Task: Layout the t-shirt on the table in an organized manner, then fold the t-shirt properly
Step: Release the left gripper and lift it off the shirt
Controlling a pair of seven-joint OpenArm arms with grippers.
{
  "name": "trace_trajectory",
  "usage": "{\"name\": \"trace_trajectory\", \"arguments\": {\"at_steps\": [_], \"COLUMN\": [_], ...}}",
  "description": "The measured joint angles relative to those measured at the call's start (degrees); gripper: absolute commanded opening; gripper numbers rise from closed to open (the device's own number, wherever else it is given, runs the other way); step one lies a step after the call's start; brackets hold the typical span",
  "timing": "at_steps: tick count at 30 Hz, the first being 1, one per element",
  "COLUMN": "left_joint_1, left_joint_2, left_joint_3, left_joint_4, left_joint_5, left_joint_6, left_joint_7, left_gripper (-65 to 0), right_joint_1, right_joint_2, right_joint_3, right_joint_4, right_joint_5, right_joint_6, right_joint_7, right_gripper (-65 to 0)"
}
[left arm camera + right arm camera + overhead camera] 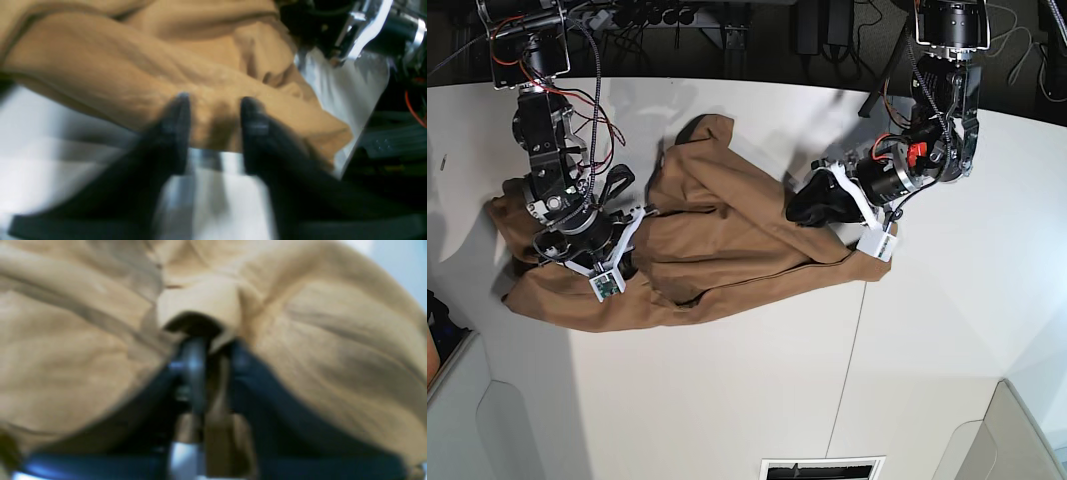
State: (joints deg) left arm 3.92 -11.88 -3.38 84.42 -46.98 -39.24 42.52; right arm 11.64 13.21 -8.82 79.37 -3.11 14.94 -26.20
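White, smooth and wide, the table (727, 400) carries a thin dark seam between its panels and, across its far half, the plain tan soft-fabric t-shirt (717, 250), lying crumpled in long folds. Start with the right gripper (213, 350): its dark jaws are pressed nearly together with a small tuck of the tan cloth pinched between them, fabric bulging around on both sides. In the base view that gripper sits on the shirt's left part, near the table's left edge. The left gripper (215, 110) has its black fingers (178, 133) standing a little apart with nothing between them, the shirt lying beyond the tips. It hovers above the shirt's right part, beside the seam
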Motion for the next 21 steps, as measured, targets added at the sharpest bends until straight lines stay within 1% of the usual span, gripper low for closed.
{"name": "trace_trajectory", "arguments": {"at_steps": [1,4,5,7,10,12,14,17,19,20,21], "left_joint_1": [-0.11,-0.09,0.0,0.07,-0.02,-0.02,0.02,0.02,0.02,0.02,0.02], "left_joint_2": [-0.13,-0.48,-0.76,-2.29,-6.01,-8.33,-9.57,-10.05,-10.03,-9.9,-9.7], "left_joint_3": [-0.02,-0.68,-0.94,-1.62,-3.34,-3.82,-3.76,-3.67,-3.65,-3.58,-3.52], "left_joint_4": [0.0,0.0,0.0,0.0,0.0,0.0,0.0,0.0,0.0,0.0,0.02], "left_joint_5": [0.61,2.45,2.45,1.86,0.7,-0.63,-2.23,-4.81,-8.31,-10.21,-11.19], "left_joint_6": [0.0,0.0,0.0,0.0,-0.02,0.0,0.0,0.0,0.0,0.0,0.0], "left_joint_7": [-0.35,-0.02,0.55,0.85,0.98,1.29,1.62,1.62,3.45,4.07,4.13], "left_gripper": [-65.0,-65.0,-65.0,-65.0,-65.0,-65.0,-65.0,-65.0,-65.0,-65.0,-63.2], "right_joint_1": [0.22,1.49,2.14,4.15,7.32,8.68,9.55,10.91,11.23,11.21,11.02], "right_joint_2": [0.0,0.17,0.37,0.48,0.96,1.05,1.05,1.05,1.03,0.87,0.66], "right_joint_3": [0.0,0.02,0.09,1.14,4.26,6.43,8.02,9.27,9.31,9.31,9.29], "right_joint_4": [0.0,0.68,1.03,1.29,1.29,1.31,1.31,1.29,1.31,1.31,1.31], "right_joint_5": [-0.15,-1.86,-1.75,-1.77,-1.86,-1.86,-1.44,1.01,2.82,3.72,4.31], "right_joint_6": [0.0,0.04,-0.42,-2.78,-2.75,-2.78,-2.78,-2.75,-2.64,-1.62,-0.35], "right_joint_7": [0.74,0.74,0.83,0.85,0.87,1.03,0.85,0.44,0.46,0.44,0.37], "right_gripper": [-65.0,-65.0,-65.0,-65.0,-65.0,-65.0,-65.0,-65.0,-65.0,-65.0,-65.0]}}
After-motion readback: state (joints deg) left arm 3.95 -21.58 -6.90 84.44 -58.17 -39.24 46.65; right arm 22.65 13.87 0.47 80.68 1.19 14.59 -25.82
